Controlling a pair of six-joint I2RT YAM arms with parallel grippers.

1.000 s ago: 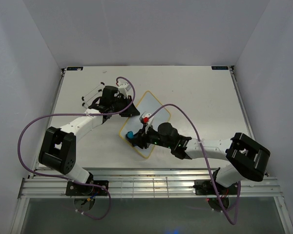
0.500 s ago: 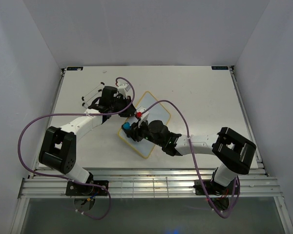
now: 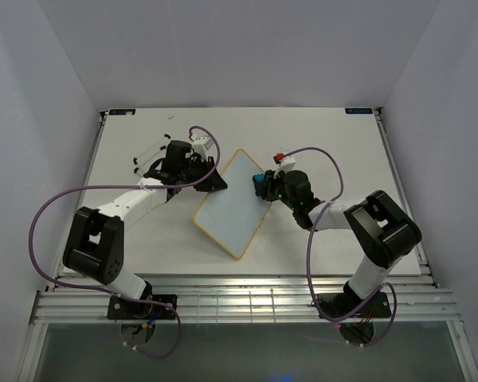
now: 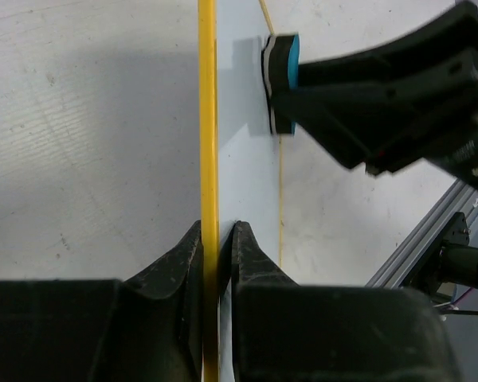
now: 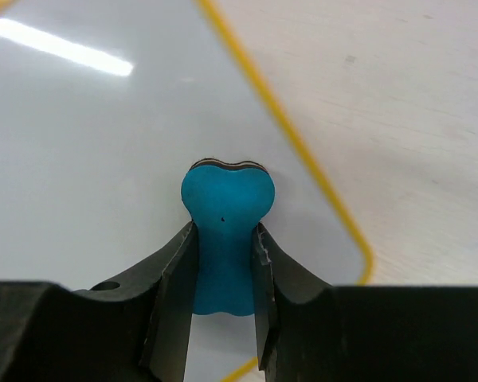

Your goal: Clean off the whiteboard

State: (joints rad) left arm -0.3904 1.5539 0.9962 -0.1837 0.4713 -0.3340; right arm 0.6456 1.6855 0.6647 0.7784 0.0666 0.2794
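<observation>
The whiteboard [image 3: 231, 205] lies tilted on the table, white with a yellow frame, and no writing shows on it. My left gripper [image 3: 215, 181] is shut on its upper left frame edge [image 4: 208, 143]. My right gripper [image 3: 263, 185] is shut on the blue bone-shaped eraser [image 5: 225, 219], pressed on the board near its right corner [image 5: 358, 255]. The eraser also shows in the left wrist view [image 4: 280, 79] and the top view [image 3: 258, 180].
The pale table [image 3: 334, 151] spreads around the board. A metal rail [image 3: 239, 306] runs along the near edge. Purple cables [image 3: 48, 215] loop from both arms. Grey walls close the left, right and back sides.
My right gripper has swept the eraser from the board's lower left part up and right to its right corner. The left gripper and the board have stayed in place.
</observation>
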